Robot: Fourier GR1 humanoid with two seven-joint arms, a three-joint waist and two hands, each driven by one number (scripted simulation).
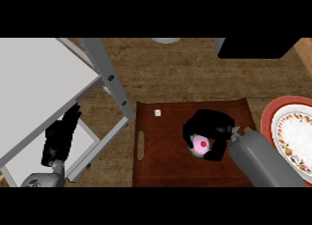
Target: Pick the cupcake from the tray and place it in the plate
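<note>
Much of the cupcake (200, 145) is hidden: the right robot hand (210, 127) is curled over and around it from above, so only a patch shows, pink frosting with a red spot in the middle and a thin pale edge with a hint of green at the lower left. Its wrapper and sides cannot be made out. It sits over the dark brown tray (165, 154), right of the tray's middle, and whether it rests on the tray or is lifted off it cannot be told from this steep view. The grey right forearm comes in from the lower right and covers the tray's right edge. The tray's near edge is cut off by the bottom of the view; a slim slot handle shows on its left side and a tiny pale scrap lies near its far left corner. The plate (275, 115), white with a red rim and a flowered band, lies just right of the tray on the wooden tabletop (177, 70) and is cut off at the right edge. The left robot hand (61, 138) shows at the lower left, fingers straight, over a grey metal frame (109, 72) and white panel.
</note>
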